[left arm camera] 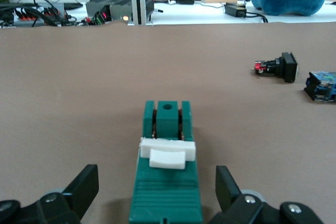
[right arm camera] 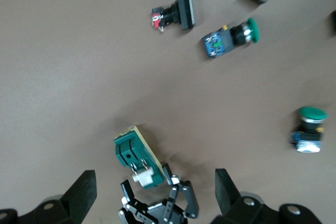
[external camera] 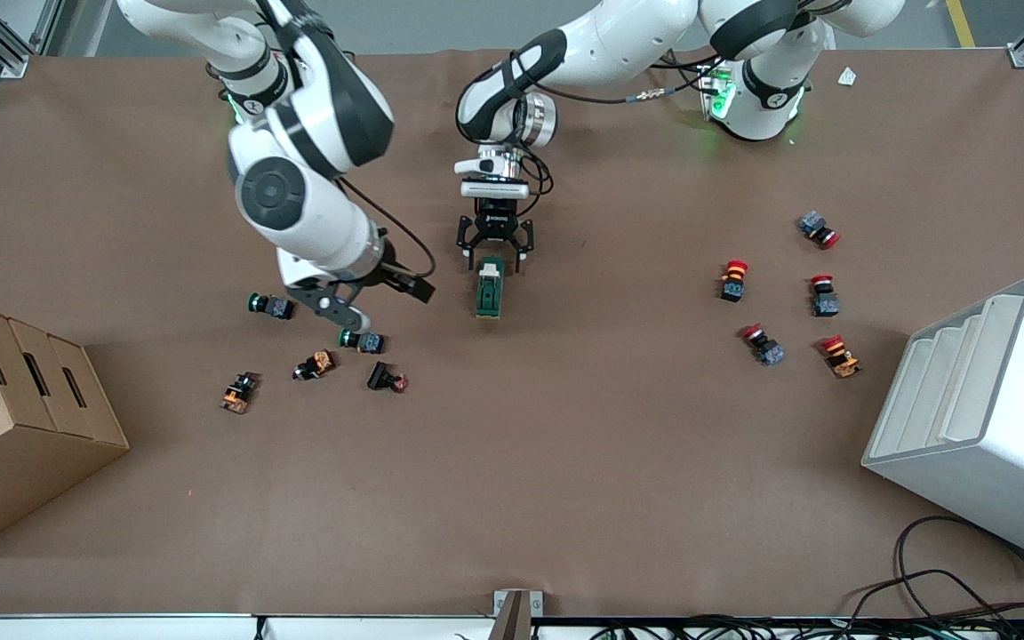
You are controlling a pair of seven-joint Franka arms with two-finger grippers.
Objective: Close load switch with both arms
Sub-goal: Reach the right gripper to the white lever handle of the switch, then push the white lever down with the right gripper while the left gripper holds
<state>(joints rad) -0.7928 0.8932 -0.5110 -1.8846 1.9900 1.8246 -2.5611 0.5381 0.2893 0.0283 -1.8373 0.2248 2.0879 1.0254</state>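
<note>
Two grippers wide open: left gripper (external camera: 494, 259) straddles dark green oblong load switch (external camera: 490, 288) w/ white lever (left arm camera: 167, 153); clamp body squarely. Right gripper (external camera: 345, 313) nearby over table, should push lever.

The table (external camera: 512, 462) wears a matt brown covering, paper-like, faintly creased. The load switch (external camera: 490, 289) looks like moulded green plastic, ribbed at one end, with a smooth white lever. Both arms have glossy white shells; the left claw (external camera: 494, 253) is matt black
</note>
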